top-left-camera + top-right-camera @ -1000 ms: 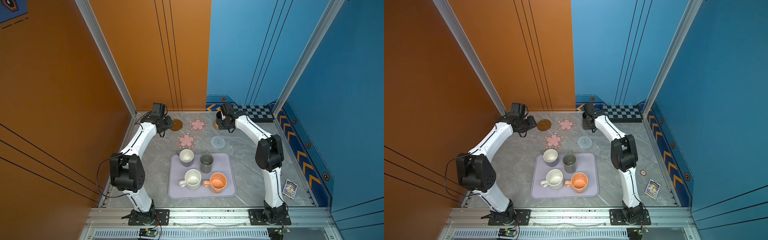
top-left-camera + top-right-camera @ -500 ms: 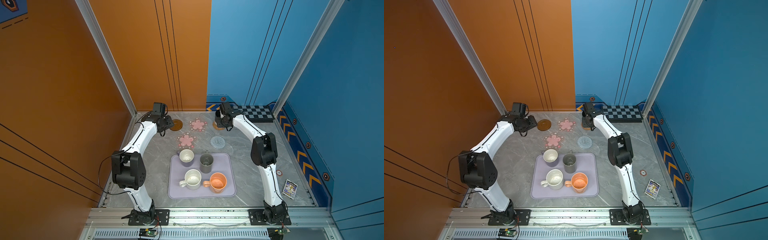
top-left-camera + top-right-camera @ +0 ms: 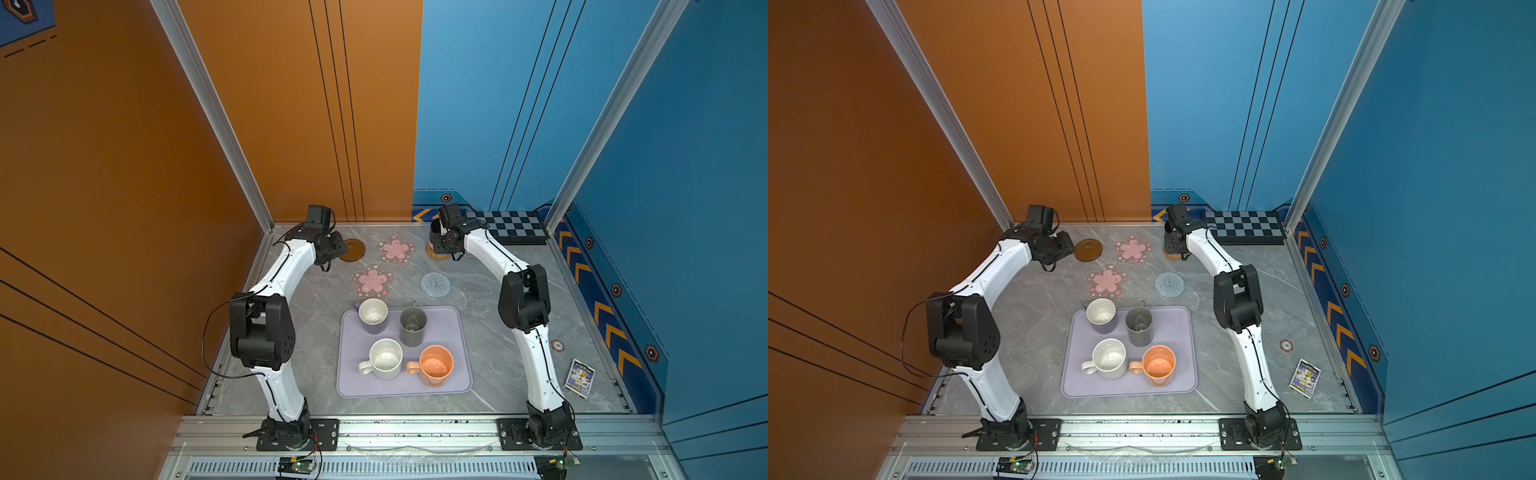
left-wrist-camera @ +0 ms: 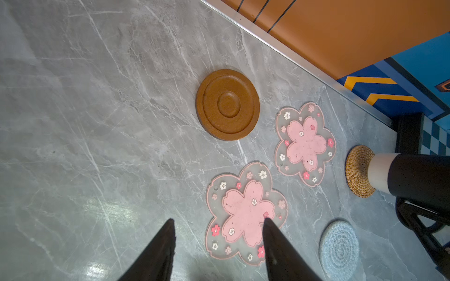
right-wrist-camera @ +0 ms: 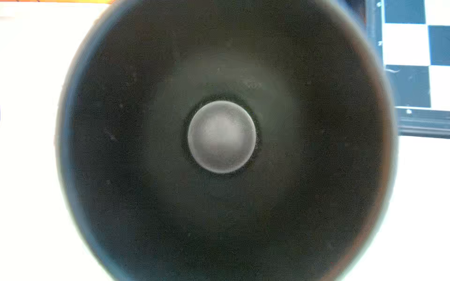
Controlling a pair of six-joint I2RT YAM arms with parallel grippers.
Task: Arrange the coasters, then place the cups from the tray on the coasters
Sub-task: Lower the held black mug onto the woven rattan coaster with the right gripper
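Tray (image 3: 446, 332) holds four cups, all upright.
- tall grey cup (image 3: 412, 328): far middle of the tray, inside too dark to read
- white speckled cup (image 3: 386, 359): near left, specks inside
- orange cup (image 3: 435, 365): near middle, dark specks inside, handle just beside the white one
- lavender cup (image 3: 373, 314): tray's far-left corner, cream inside

The black cup (image 4: 418, 180) is off the tray. It is held just above the rattan coaster (image 4: 358, 170), beyond the tray's far-right corner.

The other coasters lie flat on the worktop (image 3: 490, 374), beyond the tray's far edge.
- pink coasters: one (image 3: 372, 280) just past the lavender cup, one (image 3: 396, 249) further out
- wooden coaster (image 3: 352, 250): furthest to the far left
- grey-blue coaster (image 3: 435, 284): past the grey cup

Hard to read:
- The rattan coaster is mostly covered by the cup and the right arm in both top views.
- The right wrist view is blurred and looks into the black cup (image 5: 219, 219), with a pale round patch at the bottom.
- Right end effector (image 3: 446, 243) sits over that cup, closed almost fully. Its fingers are out of sight, but it holds the cup.
- Left end effector (image 4: 218, 222) is about half open and holds nothing. It hovers just left of the wooden coaster.

Versus a second ago, the right arm's elbow has swung in toward the tray. The cups on the tray haven't moved.
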